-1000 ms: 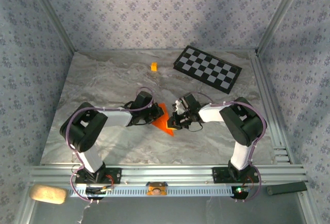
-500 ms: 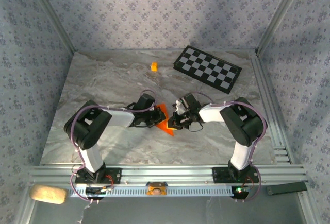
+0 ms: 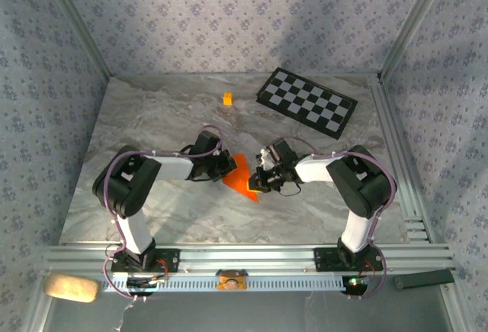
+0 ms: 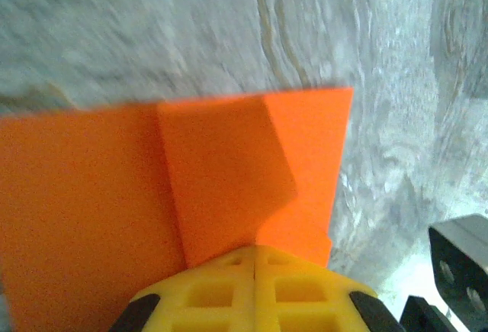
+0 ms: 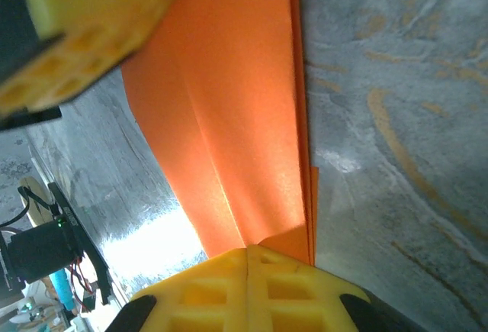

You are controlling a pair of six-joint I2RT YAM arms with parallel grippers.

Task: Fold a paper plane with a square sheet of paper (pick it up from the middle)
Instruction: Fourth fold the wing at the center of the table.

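The square sheet of paper (image 3: 242, 177) is bright orange and folded into a layered, pointed shape at the middle of the marble table (image 3: 152, 126). My left gripper (image 3: 228, 166) is shut over its left edge; in the left wrist view the yellow fingertips (image 4: 229, 290) meet over a folded flap of the sheet (image 4: 221, 164). My right gripper (image 3: 256, 182) is shut on its right side; in the right wrist view the gripper (image 5: 248, 254) pinches the stacked layers of the paper (image 5: 236, 111). A yellow finger of the left gripper (image 5: 84, 19) shows at the top left there.
A black-and-white checkered board (image 3: 306, 100) lies at the back right. A tiny orange-yellow cube (image 3: 227, 98) sits at the back centre. Aluminium rails (image 3: 252, 256) run along the near edge and right side. Patterned walls enclose the table.
The left gripper pushed slightly right, then drew back to the left and away from the near edge, sliding over the paper. The right arm has stayed put.
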